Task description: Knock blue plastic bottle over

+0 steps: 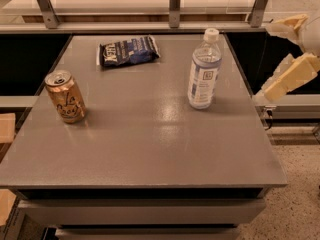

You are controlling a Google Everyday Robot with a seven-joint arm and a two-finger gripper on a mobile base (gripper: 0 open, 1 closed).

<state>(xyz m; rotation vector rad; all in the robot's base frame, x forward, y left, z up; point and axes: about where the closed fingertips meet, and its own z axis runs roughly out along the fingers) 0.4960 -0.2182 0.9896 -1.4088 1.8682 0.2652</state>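
The blue plastic bottle (204, 70) is clear with a white cap and a pale blue-and-white label. It stands upright on the right side of the grey table (150, 144). My gripper (270, 60) is off the table's right edge, to the right of the bottle at about its height and apart from it. Its two cream fingers (292, 75) are spread open and hold nothing.
A golden-orange drink can (65, 96) stands at the table's left side. A dark blue snack bag (128, 51) lies flat at the back. A metal-framed rail (172, 9) runs behind the table. Speckled floor (295, 194) lies to the right.
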